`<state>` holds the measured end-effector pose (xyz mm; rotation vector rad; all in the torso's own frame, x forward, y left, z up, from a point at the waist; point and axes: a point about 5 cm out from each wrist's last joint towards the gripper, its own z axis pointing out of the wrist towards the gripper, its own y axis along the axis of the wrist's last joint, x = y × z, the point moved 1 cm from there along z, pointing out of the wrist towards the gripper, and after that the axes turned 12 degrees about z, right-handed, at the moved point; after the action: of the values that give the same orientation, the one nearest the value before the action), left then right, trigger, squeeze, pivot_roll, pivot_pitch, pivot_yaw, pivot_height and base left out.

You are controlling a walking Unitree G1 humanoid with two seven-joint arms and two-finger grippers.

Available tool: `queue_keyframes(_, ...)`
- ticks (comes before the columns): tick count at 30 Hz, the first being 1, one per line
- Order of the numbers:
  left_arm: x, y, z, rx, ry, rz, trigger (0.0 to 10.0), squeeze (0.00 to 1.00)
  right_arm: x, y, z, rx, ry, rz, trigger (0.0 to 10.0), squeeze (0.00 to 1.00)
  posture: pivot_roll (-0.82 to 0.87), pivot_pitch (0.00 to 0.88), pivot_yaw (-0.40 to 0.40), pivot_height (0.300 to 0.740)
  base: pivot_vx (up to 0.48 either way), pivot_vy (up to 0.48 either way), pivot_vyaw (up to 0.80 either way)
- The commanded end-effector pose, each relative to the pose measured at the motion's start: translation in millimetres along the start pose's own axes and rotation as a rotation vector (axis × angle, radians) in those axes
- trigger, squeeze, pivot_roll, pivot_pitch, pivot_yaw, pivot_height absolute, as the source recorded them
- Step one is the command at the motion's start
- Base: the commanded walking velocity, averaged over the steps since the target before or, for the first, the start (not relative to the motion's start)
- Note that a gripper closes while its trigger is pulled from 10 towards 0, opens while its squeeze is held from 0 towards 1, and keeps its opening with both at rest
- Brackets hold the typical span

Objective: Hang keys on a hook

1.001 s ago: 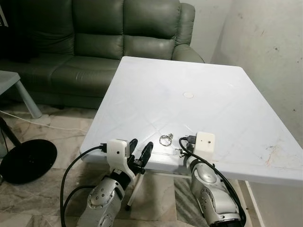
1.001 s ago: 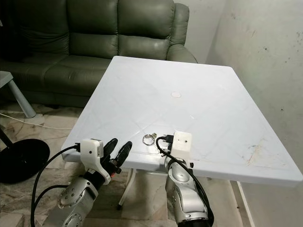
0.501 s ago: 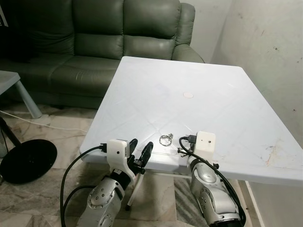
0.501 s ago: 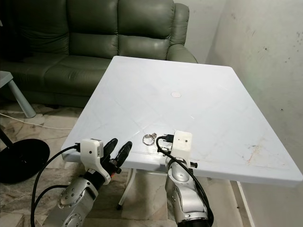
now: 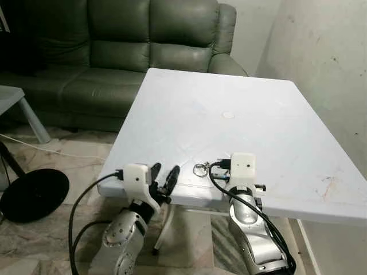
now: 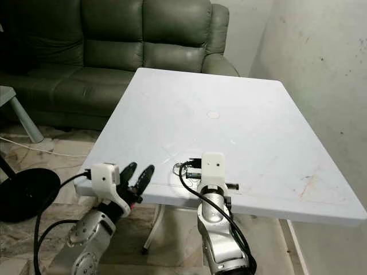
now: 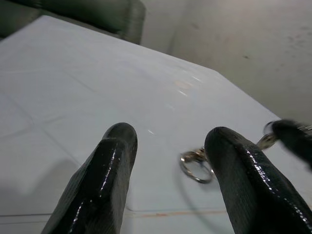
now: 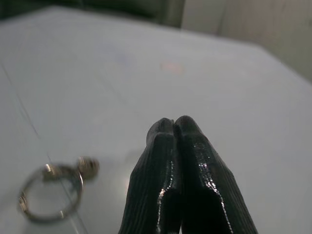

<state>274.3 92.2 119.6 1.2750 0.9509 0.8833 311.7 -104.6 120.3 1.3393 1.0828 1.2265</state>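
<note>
A small silver key ring (image 5: 200,169) lies on the white table (image 5: 264,97) close to its near edge. My right gripper (image 8: 168,124) is over the table just right of the ring, its fingers shut with nothing between them; the ring (image 8: 48,195) lies beside them, untouched. My left gripper (image 5: 164,173) stands open at the table's near edge, left of the ring. In the left wrist view the key ring (image 7: 197,165) lies on the table beyond the open fingers (image 7: 114,161).
A dark green sofa (image 5: 114,51) stands behind the table, and a pale wall (image 5: 327,63) runs along the right. A faint round mark (image 5: 229,115) sits mid-table. On the floor to the left are a black round base (image 5: 31,195) and a grey side table (image 5: 14,103).
The right arm has risen. The right gripper has shifted left, closer to the key ring. The left gripper is still at the table edge.
</note>
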Motion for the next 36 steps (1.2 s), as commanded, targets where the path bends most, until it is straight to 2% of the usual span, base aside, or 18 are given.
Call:
queue_keyframes(1,0.3,3.6,5.9,-0.022,0.024,-0.018,10.0,0.0,-6.2,9.9,-1.3,-0.064,0.016,0.01,10.0,0.0,0.1,0.021,-0.066,0.74,0.0,0.0,0.0)
queue_keyframes(4,8.5,7.1,9.2,-0.033,0.04,-0.009,10.0,0.0,-10.3,13.9,-4.9,-0.092,0.063,0.049,10.0,0.0,0.1,0.016,-0.064,0.74,0.0,0.0,0.0)
queue_keyframes(5,13.7,9.9,11.1,-0.041,0.053,-0.001,10.0,0.0,-10.4,17.1,-8.3,-0.124,0.113,0.054,10.0,0.0,0.1,0.011,-0.062,0.74,0.0,0.0,0.0)
queue_keyframes(7,17.8,12.1,12.4,-0.049,0.064,0.008,10.0,0.0,-11.4,18.9,-10.7,-0.15,0.137,0.047,10.0,0.0,0.1,0.009,-0.06,0.74,0.0,0.0,0.0)
queue_keyframes(10,26.4,14.7,13.3,-0.056,0.071,0.023,10.0,0.0,-13.0,21.6,-15.2,-0.162,0.205,0.094,10.0,0.0,0.09,0.004,-0.059,0.74,0.0,0.0,0.0)
queue_keyframes(13,37.8,17.7,13.5,-0.068,0.085,0.048,10.0,0.0,-19.7,22.8,-16.7,-0.177,0.208,0.093,10.0,0.0,0.09,0.0,-0.058,0.74,0.0,0.0,0.0)
queue_keyframes(14,47.5,20.3,14.0,-0.075,0.108,0.058,10.0,0.0,-25.8,22.9,-17.3,-0.182,0.224,0.111,10.0,0.0,0.09,0.0,-0.055,0.74,0.0,0.0,0.0)
queue_keyframes(15,47.5,20.3,14.0,-0.075,0.108,0.058,10.0,0.0,-25.8,22.9,-17.3,-0.182,0.224,0.111,10.0,0.0,0.09,0.0,-0.055,0.74,0.0,0.0,0.0)
queue_keyframes(16,56.3,23.0,13.8,-0.087,0.131,0.075,10.0,0.0,-32.9,22.9,-18.2,-0.188,0.226,0.123,10.0,0.0,0.09,0.0,-0.051,0.74,0.0,0.0,0.0)
queue_keyframes(18,63.6,23.2,13.1,-0.09,0.165,0.096,10.0,0.0,-38.1,22.0,-19.2,-0.194,0.228,0.124,10.0,0.0,0.09,0.0,-0.051,0.74,0.0,0.0,0.0)
queue_keyframes(20,72.2,18.9,11.1,-0.074,0.215,0.082,10.0,0.0,-44.6,18.9,-20.7,-0.193,0.221,0.133,10.0,0.0,0.08,0.0,-0.047,0.74,0.0,0.0,0.0)
queue_keyframes(26,87.2,9.3,5.1,-0.05,0.27,0.072,10.0,0.0,-61.9,7.2,-25.1,-0.163,0.19,0.157,10.0,0.0,0.07,0.0,-0.042,0.74,0.0,0.0,0.0)
queue_keyframes(36,99.5,19.0,12.3,-0.077,0.275,0.092,10.0,0.0,-65.8,5.6,-19.9,-0.155,0.222,0.133,10.0,0.0,0.07,0.0,-0.042,0.74,0.0,0.0,0.0)
